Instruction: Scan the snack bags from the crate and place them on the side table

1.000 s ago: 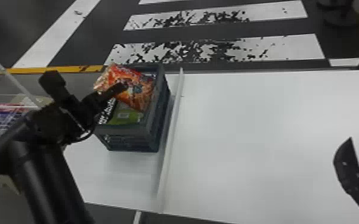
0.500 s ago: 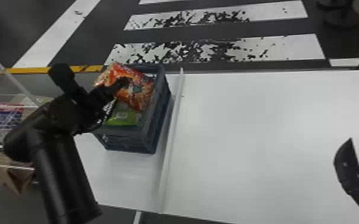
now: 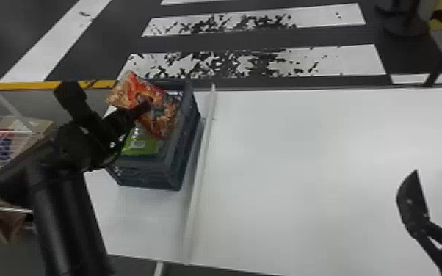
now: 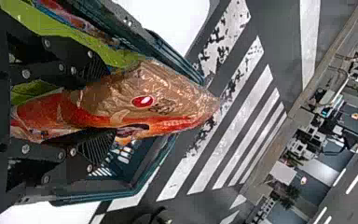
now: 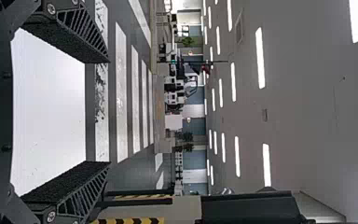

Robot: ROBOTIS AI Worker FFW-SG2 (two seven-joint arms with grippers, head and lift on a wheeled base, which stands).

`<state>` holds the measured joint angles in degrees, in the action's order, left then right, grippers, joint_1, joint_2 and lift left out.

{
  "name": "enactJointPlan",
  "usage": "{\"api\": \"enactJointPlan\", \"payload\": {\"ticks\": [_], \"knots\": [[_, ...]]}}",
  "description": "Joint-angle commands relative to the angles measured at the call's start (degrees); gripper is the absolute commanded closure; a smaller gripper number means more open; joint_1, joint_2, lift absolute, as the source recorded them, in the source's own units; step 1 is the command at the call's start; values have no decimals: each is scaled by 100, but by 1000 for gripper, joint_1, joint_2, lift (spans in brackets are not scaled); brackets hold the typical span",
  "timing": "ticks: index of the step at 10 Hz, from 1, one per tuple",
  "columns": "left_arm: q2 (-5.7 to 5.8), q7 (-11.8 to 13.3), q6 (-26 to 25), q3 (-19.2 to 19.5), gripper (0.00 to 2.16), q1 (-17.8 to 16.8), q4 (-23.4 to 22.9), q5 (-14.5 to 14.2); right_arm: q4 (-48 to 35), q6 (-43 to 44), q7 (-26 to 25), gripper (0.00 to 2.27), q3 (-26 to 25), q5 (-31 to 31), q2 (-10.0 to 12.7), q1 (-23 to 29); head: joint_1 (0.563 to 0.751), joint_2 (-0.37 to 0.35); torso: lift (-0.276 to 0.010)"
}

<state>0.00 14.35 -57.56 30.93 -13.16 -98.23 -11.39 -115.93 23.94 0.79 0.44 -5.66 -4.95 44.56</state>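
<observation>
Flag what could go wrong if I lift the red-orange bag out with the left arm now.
The left gripper pinches the red-orange bag right by the green bag, so it might drag that along. In the head view the red-orange bag overlaps the far rim of the crate, so it may snag there.

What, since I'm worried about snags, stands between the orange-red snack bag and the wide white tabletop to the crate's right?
The right wall of the crate and, just beyond it, a long white strip. The orange-red snack bag, held by the left gripper, would probably need lifting over both; nothing else visible stands in the way.
</observation>
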Motion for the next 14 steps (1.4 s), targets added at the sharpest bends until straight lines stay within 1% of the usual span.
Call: {"api": "enactJointPlan", "payload": {"ticks": [1,3,4,5,6,7,9,10,11,12,13,14], "knots": [[-15,15,-111,18,2138,332,-584,-118,0,0,0,100,0,-23,-6,-9,695,189,-94],[-15,7,-322,97,2138,595,-1278,-373,0,0,0,100,9,-23,-23,-18,695,198,-94],[-15,-2,-340,106,2138,701,-1612,-523,-9,0,0,100,26,-23,-32,-18,695,202,-94],[-15,15,-586,229,2138,710,-1832,-848,-27,18,0,100,26,-23,-32,-18,695,204,-94],[-15,24,-867,387,2138,718,-2166,-1067,-35,18,0,100,26,-23,-41,0,695,200,-94],[-15,77,-1201,528,2138,771,-2544,-1375,-44,18,-9,100,26,-32,-41,9,695,198,-94],[-15,165,-1799,906,2142,1017,-3282,-2122,-62,18,0,100,61,-23,-41,0,695,189,-94],[-15,261,-2098,1055,2142,1131,-3528,-2518,-62,18,0,100,88,-23,-41,-9,695,183,-94],[-15,367,-2291,1152,2142,1290,-3616,-3019,-62,18,0,100,88,-23,-41,-18,695,178,-94],[-15,613,-2344,1134,2142,1386,-3598,-3379,-62,18,0,100,88,-23,-41,-18,695,158,-94],[-15,815,-2344,1020,2138,1457,-3466,-3467,-62,53,0,103,88,-23,-41,-9,695,122,-94],[-15,1070,-2344,774,2138,1588,-3282,-3537,-62,70,0,103,79,-23,-41,-9,695,91,-94]]}}
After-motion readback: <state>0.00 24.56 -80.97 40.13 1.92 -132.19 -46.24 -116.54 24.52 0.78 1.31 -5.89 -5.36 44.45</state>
